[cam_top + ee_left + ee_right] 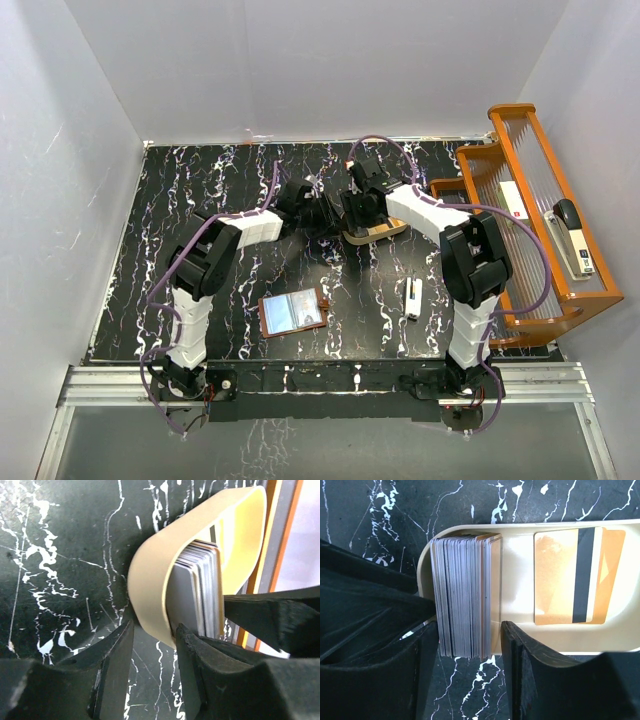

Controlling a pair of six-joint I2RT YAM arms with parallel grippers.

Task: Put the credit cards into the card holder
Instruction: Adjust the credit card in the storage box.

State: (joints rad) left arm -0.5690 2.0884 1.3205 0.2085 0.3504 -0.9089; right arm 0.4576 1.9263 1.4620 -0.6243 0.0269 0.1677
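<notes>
**Both claws at the tray; cards on edge, holder open at 6 o'clock**

Layout, top view. Black white-veined marble table (200, 180). A tan oval plastic tray (380, 234) sits toward 2 o'clock of table centre, and both my arms meet over it. An orange-framed clear rack (512, 110) stands along the 3 o'clock edge, its near corner close to the tray. A narrow white oblong stick (412, 298) lies at 4 o'clock, well apart from the tray.

Edges and room, right wrist view. A stack of thin plastic credit cards (465, 595) stands on edge at the tray's 9 o'clock end, close to the curved wall. Two overlapping gold-orange cards, one with a black stripe (577, 575), lie flat at the 3 o'clock end. Bare tray floor shows between them and the stack, and one finger of my right claw (470, 630) sits in that gap.

Claws. Right: jaws roughly half apart, flanking the stack, a pad at each outer face. I cannot tell whether they squeeze. Left claw (155, 630): jaws apart, straddling the tray's end wall, one finger outside and one at the stack side. A strip of table shows between them, and I see nothing held.

Task items. The card edges are silvery grey, the outermost few tan-orange. The face toward my left camera is plain grey. The brown leather bifold card holder (293, 312) lies open, grey-blue lining up, at 6 o'clock near the front edge, well apart from the tray.
</notes>
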